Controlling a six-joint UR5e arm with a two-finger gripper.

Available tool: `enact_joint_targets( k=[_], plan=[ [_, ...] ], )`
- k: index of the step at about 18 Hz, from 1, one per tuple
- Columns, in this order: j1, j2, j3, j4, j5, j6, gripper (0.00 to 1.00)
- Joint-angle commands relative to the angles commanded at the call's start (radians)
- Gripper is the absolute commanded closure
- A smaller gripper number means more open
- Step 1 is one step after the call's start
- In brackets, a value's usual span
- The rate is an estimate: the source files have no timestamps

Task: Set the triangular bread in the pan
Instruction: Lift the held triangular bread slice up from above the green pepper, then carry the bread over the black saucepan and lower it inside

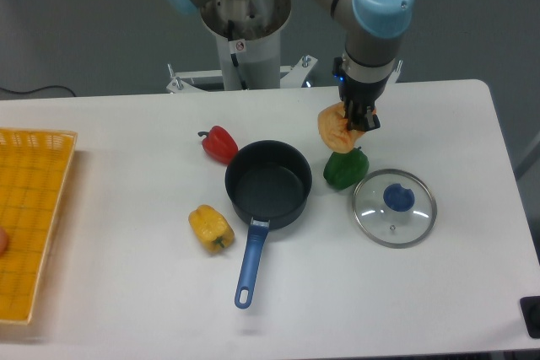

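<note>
A white tabletop (pixel 126 149) seen from above and in front, with a grey robot arm (pixel 371 6) with light blue joints reaching down from the top. Its pincer (pixel 356 115) is closed on the triangular bread (pixel 335 128), a tan-orange wedge held up off the tabletop. The landmark is the pan (pixel 268 184), a round dark saucepan near the middle, its long blue handle pointing toward the viewer. The bread hangs to the right of the pan and a little farther back, not over it. Directly beneath the bread, just beside the pan's right rim, sits a green bell pepper (pixel 345 169). Farther right of the pan lies a round glass lid (pixel 394 207) with a blue knob. A red bell pepper (pixel 219 143) touches or nearly touches the pan's back-left rim. A yellow bell pepper (pixel 210 228) lies near the pan's front left. Well apart, at the far left edge, is a yellow basket (pixel 34 208).
</note>
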Motion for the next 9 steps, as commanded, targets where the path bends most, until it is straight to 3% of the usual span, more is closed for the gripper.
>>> enact_joint_targets(
  k=[9],
  plan=[
    [-0.127, -0.018, -0.003, 0.018, 0.005, -0.296, 1.0]
  ],
)
